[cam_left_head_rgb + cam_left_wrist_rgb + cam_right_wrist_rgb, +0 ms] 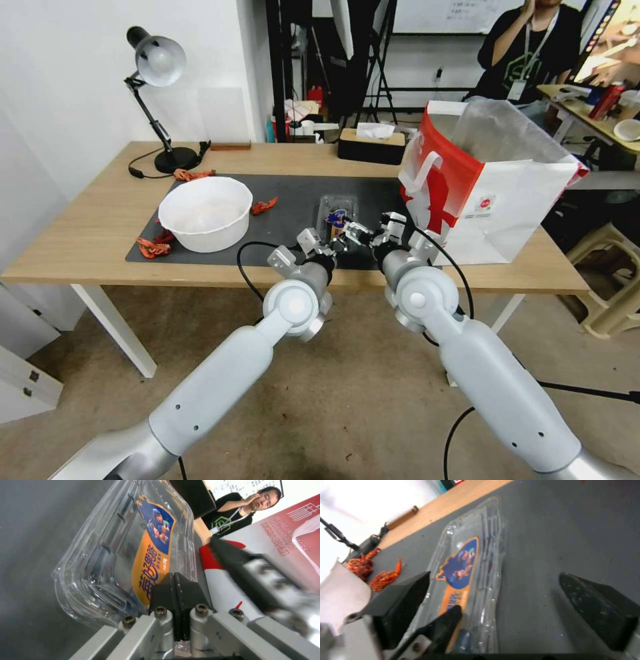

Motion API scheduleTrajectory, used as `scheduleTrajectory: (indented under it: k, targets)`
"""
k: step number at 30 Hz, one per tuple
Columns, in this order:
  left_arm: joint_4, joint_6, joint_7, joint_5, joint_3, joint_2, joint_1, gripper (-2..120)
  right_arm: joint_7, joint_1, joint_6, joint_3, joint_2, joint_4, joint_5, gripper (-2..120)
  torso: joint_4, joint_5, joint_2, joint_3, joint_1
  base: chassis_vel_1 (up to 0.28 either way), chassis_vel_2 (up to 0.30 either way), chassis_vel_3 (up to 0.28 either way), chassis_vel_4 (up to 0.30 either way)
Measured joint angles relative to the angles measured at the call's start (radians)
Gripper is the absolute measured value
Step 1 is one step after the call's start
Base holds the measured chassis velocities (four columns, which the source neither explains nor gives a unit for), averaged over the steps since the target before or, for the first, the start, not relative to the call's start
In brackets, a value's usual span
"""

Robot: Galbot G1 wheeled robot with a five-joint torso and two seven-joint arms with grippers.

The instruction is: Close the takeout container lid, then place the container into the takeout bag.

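Left hand low over the dark mat, fingers pressed together with nothing between them, tips touching the labelled lid of the container. Right hand just beside the left, fingers spread wide apart, one pad over bare mat to one side of the container, the other pad over its opposite edge; holds nothing. Container flat on the mat directly ahead of both hands, lid down over the tray, blue and orange sticker facing up. Bag upright on the counter just past the right hand on its outer side, clear liner standing out of the open top. White bowl well off beyond the left hand's outer side, red crayfish scattered around it, lamp at the counter's far edge
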Motion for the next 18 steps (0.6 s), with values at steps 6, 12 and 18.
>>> scheduleTrajectory:
  k: [6,12,18]
  targets:
    - [0.0,-0.001,0.001,0.001,0.0,0.003,0.0,0,-0.007,0.007,0.0,-0.005,0.018,-0.029,0.0,78,0.0001,0.0001,0.0,0.0,0.0,0.0,0.0,0.0,0.0]
    - [-0.002,-0.003,0.001,0.002,0.0,0.007,0.001,0,-0.015,0.016,0.0,-0.009,0.037,-0.057,-0.004,53,0.0,0.0,0.0,0.0,0.0,0.0,0.0,0.0,0.0]
    - [-0.006,-0.004,0.001,0.002,0.001,0.01,0.001,0,-0.018,0.024,0.0,-0.013,0.055,-0.075,-0.014,30,0.0001,0.0001,0.0,0.0,0.0,0.0,0.0,0.0,0.0]
